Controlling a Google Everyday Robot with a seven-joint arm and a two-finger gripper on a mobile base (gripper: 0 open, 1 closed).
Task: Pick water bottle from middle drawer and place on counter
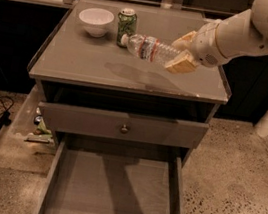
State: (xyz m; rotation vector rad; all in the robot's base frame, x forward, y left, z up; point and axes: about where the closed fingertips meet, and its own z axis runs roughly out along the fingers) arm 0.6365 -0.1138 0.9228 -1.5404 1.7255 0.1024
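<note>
I can read no words or numbers anywhere. The water bottle (155, 50) carries a red-and-white label band, and the green can (126, 25) has printing, but I can make out no lettering on either. My gripper (179, 52) clasps the bottle's base above the right half of the counter (71, 58).

My white arm (252, 31) reaches in from the upper right, wrist (211, 40) tilted down-left. My tool (179, 52) hovers with the surface (104, 71) below it, tan fingers (182, 63) clamped on the water bottle (148, 47), which juts out to its left.
</note>
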